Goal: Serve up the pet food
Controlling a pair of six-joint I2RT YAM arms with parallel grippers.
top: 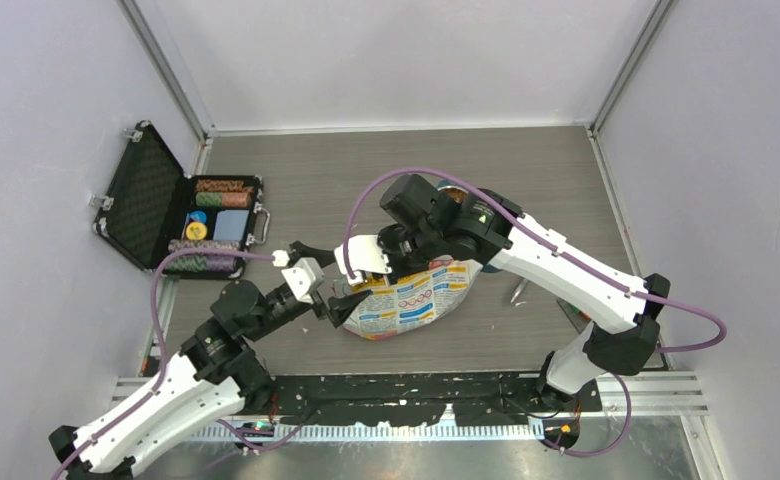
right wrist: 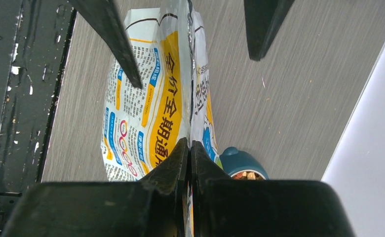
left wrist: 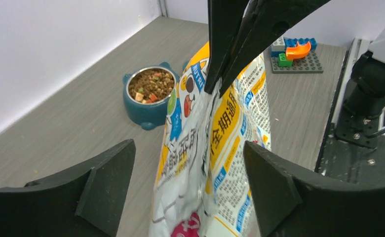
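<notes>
The pet food bag, white and yellow with print, is held up on the table. My right gripper is shut on its top edge; in the left wrist view it comes down from above onto the bag. My left gripper is open, one finger on each side of the bag, not touching it; it also shows in the right wrist view. Brown kibble with a few coloured bits fills a teal bowl beside the bag. The bowl peeks out in the right wrist view.
An open black case with poker chips lies at the left wall. A small metal object lies right of the bag. A grey brick plate with coloured bricks sits near the right arm's base. Walls enclose three sides.
</notes>
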